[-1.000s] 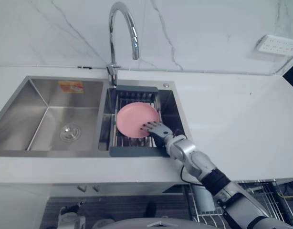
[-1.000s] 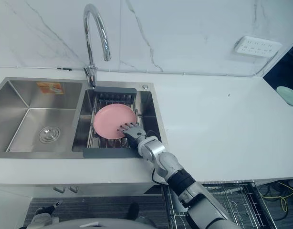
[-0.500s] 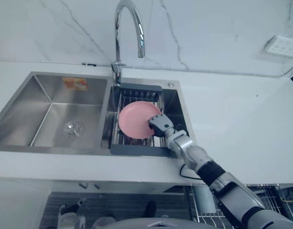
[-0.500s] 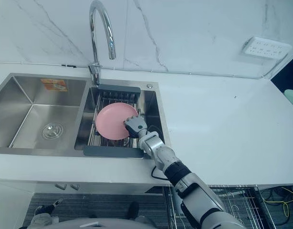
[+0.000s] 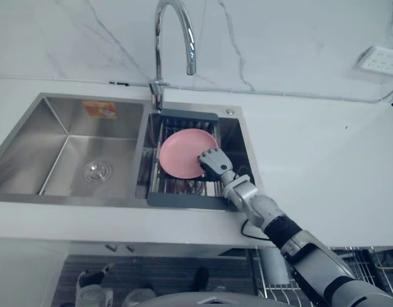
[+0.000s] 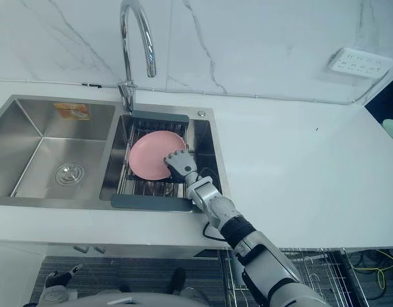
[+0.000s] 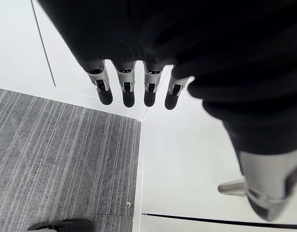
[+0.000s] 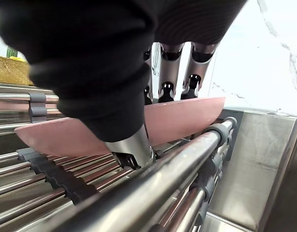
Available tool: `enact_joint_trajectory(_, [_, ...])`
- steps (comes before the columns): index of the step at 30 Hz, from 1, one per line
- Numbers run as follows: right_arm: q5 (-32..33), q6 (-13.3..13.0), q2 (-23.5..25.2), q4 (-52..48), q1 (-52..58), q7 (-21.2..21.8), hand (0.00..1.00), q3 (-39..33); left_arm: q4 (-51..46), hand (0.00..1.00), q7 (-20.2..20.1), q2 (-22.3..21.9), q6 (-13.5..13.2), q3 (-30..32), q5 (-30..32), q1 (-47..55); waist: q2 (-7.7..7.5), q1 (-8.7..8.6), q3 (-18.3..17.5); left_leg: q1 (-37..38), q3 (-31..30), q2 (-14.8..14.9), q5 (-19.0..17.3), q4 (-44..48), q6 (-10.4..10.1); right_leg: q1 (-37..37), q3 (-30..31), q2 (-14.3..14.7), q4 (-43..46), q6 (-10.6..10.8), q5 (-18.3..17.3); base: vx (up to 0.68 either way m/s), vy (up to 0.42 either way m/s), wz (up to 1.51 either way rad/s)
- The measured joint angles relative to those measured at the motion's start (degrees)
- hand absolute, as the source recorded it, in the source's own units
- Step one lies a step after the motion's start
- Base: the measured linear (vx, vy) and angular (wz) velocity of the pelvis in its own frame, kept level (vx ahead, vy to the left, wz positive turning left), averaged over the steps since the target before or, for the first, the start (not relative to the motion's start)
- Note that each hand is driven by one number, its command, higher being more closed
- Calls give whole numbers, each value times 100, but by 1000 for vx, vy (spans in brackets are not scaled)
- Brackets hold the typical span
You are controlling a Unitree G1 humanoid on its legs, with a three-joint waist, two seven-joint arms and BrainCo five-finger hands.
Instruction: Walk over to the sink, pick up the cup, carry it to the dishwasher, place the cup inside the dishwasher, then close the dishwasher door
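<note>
We see the right hand (image 5: pixel 212 164) at the brushed-steel sink (image 5: pixel 68 144), its fingers (image 8: pixel 193 82) curled over the rim of a smooth, round pink plate (image 5: pixel 179 152) and its thumb (image 8: pixel 134 145) against the other face, pinching it. The plate sits tilted on a rack (image 5: pixel 184 201) of steel bars with grey trim, in the right basin under a curved chrome tap (image 5: pixel 184 32). A white counter (image 5: pixel 312 160) and veined marble wall (image 5: pixel 280 38) surround it. The left hand (image 7: pixel 126 92) hangs with fingers straight, holding nothing, above a grey striped floor (image 7: pixel 61 159).
</note>
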Motion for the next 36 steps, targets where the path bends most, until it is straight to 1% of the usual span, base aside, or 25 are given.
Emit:
enact_joint_trajectory(1, [35,-7,-4,-32,1,-93,100,-1,1,0,0,0,-16,2,0,26,0,-11,14,0,12,0,-2,0,0,-3,10,1,0,0,0,-6,20,-4])
enact_joint_trajectory(4, [91,-51,-72,-333,10,-161,100,-21,1,0,5,0,-48,9,0,52,5,-28,57,0,32,6,-14,0,-14,-7,27,9,0,0,0,-1,2,-4])
enact_joint_trajectory(5, [199,-65,-117,-577,27,-173,100,-32,2,0,8,0,-69,16,0,56,9,-33,69,3,49,17,-15,2,-14,-12,37,20,0,-1,0,0,0,-4])
enact_joint_trajectory(11, [310,-66,-201,-923,159,-178,100,-163,7,0,13,0,-107,20,0,56,18,-46,74,6,95,23,-14,3,-14,-41,66,31,1,-1,1,9,14,-4])
enact_joint_trajectory(16, [500,-86,-205,-1386,206,-292,100,-351,54,0,16,1,-122,20,0,58,20,-65,76,12,100,22,-17,5,-15,-40,73,31,1,-1,1,9,30,0])
enact_joint_trajectory(21, [547,-176,-209,-1647,303,-287,100,-361,108,0,18,-1,-127,19,-1,75,25,-66,78,56,101,23,-19,9,-16,10,74,32,0,-2,1,0,19,0])
enact_joint_trajectory(23, [667,-195,-213,-1842,444,-277,100,-486,107,0,20,1,-127,20,-1,82,33,-64,84,65,107,22,-23,10,-15,19,82,32,0,-1,1,-1,35,-2])
enact_joint_trajectory(26, [752,-198,-243,-2101,518,-271,100,-707,108,0,52,0,-127,19,-1,113,58,-108,100,71,123,22,-29,11,-15,18,116,38,0,-3,1,-1,37,-3])
enact_joint_trajectory(28, [765,-192,-290,-2408,687,-268,100,-979,107,0,69,0,-130,19,2,105,83,-119,115,65,112,23,-33,7,-15,18,112,39,0,-1,-7,3,9,2])
enact_joint_trajectory(30, [898,-190,-463,-2886,1063,-254,100,-1413,114,0,83,1,-132,19,94,112,103,-155,114,68,75,23,-34,3,-6,33,62,35,2,0,-18,1,3,8])
enact_joint_trajectory(32, [945,-197,-575,-2968,1271,-249,100,-1728,125,0,81,-1,-148,19,226,148,107,-196,112,186,79,24,-42,18,1,96,120,53,3,8,-29,23,21,-10])
enact_joint_trajectory(34, [990,-221,-707,-2977,1290,-262,100,-1895,224,0,77,4,-170,30,239,180,108,-193,110,145,164,42,-262,423,5,117,522,103,42,8,-31,40,66,-59])
enact_joint_trajectory(35, [991,-283,-746,-3012,1267,-264,100,-1890,220,0,70,-5,-172,48,239,259,110,-168,111,-89,52,74,-570,1222,35,103,817,152,44,2,-45,-28,48,-109])
enact_joint_trajectory(36, [997,-346,-782,-3104,1258,-269,100,-1870,217,0,59,-23,-172,50,228,302,135,-141,109,-343,-334,67,-751,1887,134,69,1088,193,58,-28,-69,-85,66,-175])
